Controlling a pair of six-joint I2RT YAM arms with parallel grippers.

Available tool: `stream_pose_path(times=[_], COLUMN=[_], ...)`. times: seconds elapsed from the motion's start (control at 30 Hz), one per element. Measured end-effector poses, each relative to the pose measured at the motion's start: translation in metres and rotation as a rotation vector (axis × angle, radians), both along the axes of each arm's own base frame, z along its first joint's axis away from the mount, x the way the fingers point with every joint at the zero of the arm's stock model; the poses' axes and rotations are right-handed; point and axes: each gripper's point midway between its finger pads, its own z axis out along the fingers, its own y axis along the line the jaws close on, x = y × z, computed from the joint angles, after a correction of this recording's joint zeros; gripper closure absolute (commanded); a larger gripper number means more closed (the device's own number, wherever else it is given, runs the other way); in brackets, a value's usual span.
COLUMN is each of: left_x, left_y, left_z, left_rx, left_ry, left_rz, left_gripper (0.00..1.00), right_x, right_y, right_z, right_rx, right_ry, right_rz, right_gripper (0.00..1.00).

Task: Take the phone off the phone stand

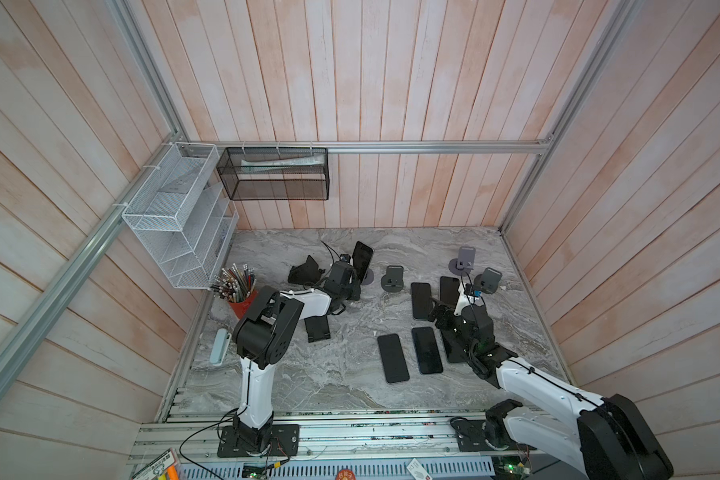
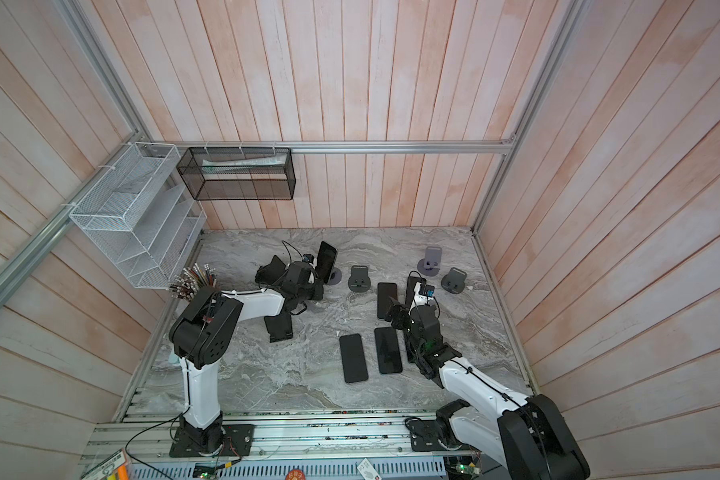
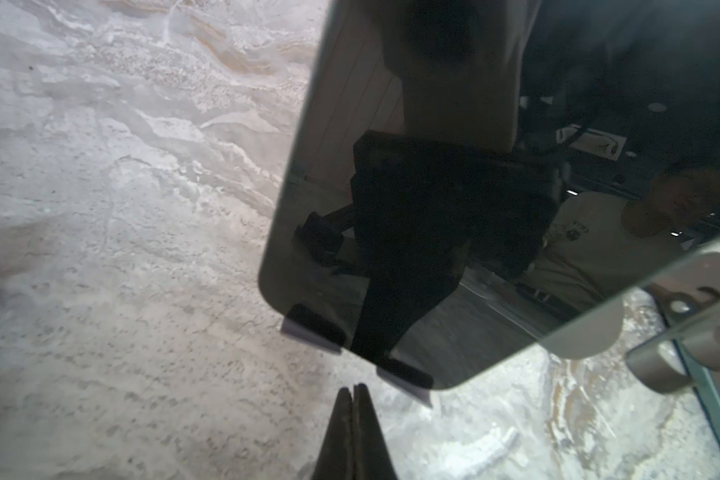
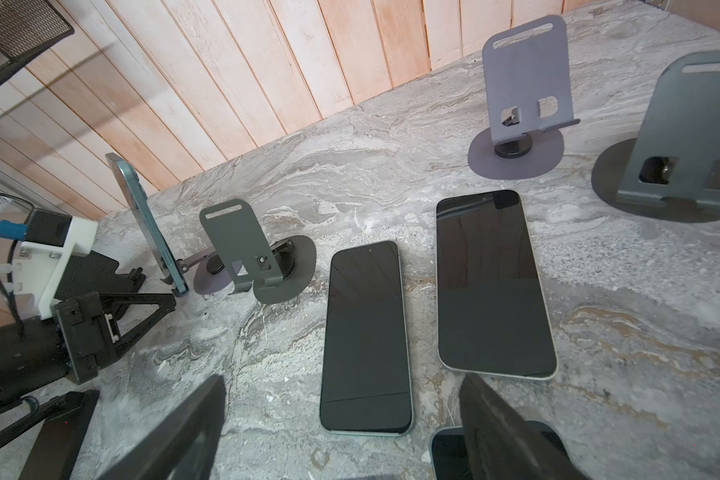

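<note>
Left gripper [image 3: 353, 390] closed, arm [image 1: 308, 300] stretched low, just before propped phone [image 3: 433, 187]

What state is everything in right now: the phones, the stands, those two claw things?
Upright phone: propped on its stand, screen dark.
Phone's stand: occupied.
Middle stand: empty.
Far stand: empty.
Rightmost stand: empty.
Flat phones: face up, screens dark.
Left tool: shut, holding nothing.
Right tool: open, holding nothing.
Red cup: full of pencils.
</note>
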Motion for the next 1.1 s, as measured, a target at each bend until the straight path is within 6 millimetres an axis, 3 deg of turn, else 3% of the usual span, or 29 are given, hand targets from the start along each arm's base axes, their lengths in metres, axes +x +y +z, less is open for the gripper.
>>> stream_pose_path(times=[1.1], left_x=[-0.006], left_y=[-0.025], left_z=[0.009], left_rx=[-0.068], left_ry=[-0.024], left_rz=[0.0], left_gripper=[1.0], right_x=[0.0], right_y=[0.0], right_z=[0.0], right_rx=[0.0], right_ry=[0.0], right_rz=[0.0], right_gripper=[0.12])
